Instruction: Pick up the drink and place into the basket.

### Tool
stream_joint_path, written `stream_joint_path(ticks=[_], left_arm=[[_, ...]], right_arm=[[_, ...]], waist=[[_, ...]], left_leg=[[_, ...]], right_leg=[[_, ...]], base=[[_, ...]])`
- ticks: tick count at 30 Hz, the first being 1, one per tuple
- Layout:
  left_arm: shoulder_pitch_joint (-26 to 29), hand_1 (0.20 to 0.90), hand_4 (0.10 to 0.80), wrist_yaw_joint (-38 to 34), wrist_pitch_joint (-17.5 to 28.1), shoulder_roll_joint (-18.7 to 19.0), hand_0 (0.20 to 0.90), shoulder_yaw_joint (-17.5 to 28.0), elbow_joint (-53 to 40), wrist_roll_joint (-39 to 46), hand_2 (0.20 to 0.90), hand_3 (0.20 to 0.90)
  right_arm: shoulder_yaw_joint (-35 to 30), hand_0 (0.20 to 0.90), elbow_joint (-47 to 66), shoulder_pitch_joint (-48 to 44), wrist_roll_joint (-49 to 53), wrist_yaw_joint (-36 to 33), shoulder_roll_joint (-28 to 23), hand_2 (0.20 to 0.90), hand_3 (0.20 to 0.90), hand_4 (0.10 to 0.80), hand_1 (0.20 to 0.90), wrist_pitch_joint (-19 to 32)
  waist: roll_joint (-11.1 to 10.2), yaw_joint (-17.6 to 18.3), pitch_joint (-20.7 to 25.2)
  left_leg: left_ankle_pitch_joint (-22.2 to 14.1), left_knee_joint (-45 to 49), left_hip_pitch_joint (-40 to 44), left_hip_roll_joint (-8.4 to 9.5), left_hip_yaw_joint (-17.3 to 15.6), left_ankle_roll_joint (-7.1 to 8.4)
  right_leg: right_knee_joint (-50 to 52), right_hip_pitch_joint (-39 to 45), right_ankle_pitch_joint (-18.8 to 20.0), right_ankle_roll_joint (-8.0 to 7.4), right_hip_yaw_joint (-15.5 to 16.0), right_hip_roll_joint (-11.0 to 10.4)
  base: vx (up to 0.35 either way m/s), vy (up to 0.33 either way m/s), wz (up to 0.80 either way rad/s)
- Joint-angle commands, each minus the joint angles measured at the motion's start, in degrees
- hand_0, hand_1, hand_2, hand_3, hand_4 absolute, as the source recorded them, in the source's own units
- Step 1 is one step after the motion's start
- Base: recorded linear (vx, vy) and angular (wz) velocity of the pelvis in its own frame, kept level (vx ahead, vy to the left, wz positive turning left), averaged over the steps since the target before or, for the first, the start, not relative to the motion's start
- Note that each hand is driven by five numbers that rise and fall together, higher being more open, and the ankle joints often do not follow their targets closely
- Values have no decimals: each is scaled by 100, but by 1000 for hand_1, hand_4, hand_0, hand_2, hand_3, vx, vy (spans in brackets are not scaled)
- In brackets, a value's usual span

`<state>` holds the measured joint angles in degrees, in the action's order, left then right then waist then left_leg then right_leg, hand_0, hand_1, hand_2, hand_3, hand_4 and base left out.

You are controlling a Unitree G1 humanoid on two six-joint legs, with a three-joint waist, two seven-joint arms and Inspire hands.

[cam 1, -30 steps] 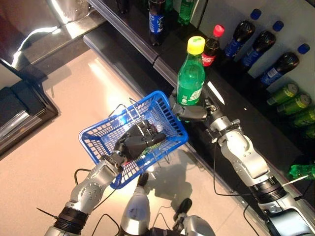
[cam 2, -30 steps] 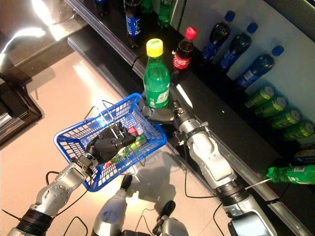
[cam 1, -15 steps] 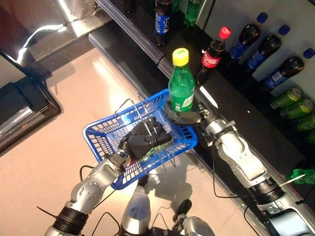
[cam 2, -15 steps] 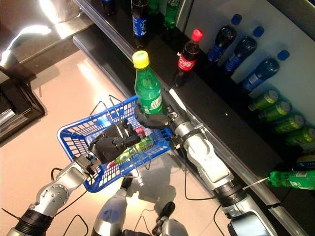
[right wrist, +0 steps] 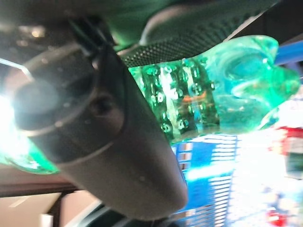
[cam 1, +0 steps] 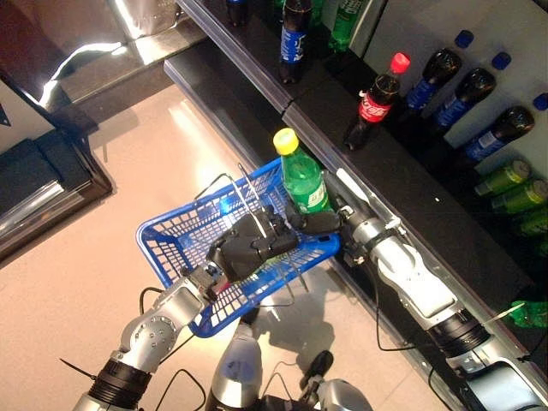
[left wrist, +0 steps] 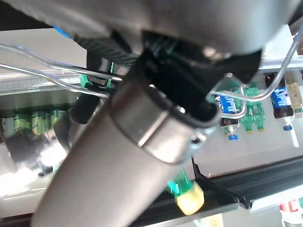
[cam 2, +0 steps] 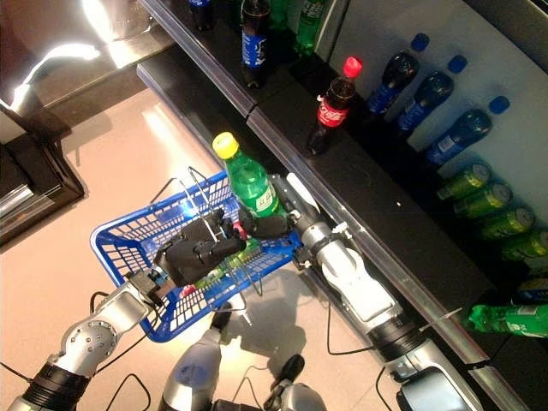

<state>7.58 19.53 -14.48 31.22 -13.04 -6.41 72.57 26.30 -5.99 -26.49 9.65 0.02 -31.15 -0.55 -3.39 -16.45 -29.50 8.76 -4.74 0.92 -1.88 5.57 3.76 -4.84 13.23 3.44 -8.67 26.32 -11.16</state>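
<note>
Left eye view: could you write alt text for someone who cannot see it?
The robot's right hand holds a green bottle with a yellow cap, tilted over a blue basket; its left hand grips the basket's wire handles. Dark shelves of drinks stand behind.

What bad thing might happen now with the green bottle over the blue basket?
The green bottle is tilted in the right hand, right above the blue basket's rim. It might bump the rim or the wire handles and slip. The left hand holds those handles, so a knock could swing the basket. Things already lie inside the basket, so the bottle may land on them and roll.
</note>
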Motion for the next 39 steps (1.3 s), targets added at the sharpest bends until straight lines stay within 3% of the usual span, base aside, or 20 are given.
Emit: stream_joint_path(ticks=[1,16,39], left_arm=[[848,300,100,1755,802,-878,300,-435,-2026,1125,300,200],[960,300,100,1786,780,-875,300,-544,-2165,1020,300,200],[1336,300,100,1832,908,-951,300,-750,-2260,1095,300,200]], right_arm=[[704,300,-334,-377,-413,-202,82,300,200,100,300,613],[1114,300,-789,-533,-1347,-185,52,300,200,100,300,344],[2037,300,-871,-1593,-2763,341,168,300,200,100,300,-82]], waist=[[17,82,2452],[-34,16,2427],[-66,-70,2445]], left_leg=[[-700,-26,304,-75,-255,60],[-706,-26,307,-57,-177,47],[-690,-26,334,-41,-110,57]], right_leg=[[-16,-103,38,-284,47,-241],[-16,-93,64,-309,75,-245],[-2,-46,42,-295,78,-223]], base=[[0,0,0],[1,-1,0],[2,-1,1]])
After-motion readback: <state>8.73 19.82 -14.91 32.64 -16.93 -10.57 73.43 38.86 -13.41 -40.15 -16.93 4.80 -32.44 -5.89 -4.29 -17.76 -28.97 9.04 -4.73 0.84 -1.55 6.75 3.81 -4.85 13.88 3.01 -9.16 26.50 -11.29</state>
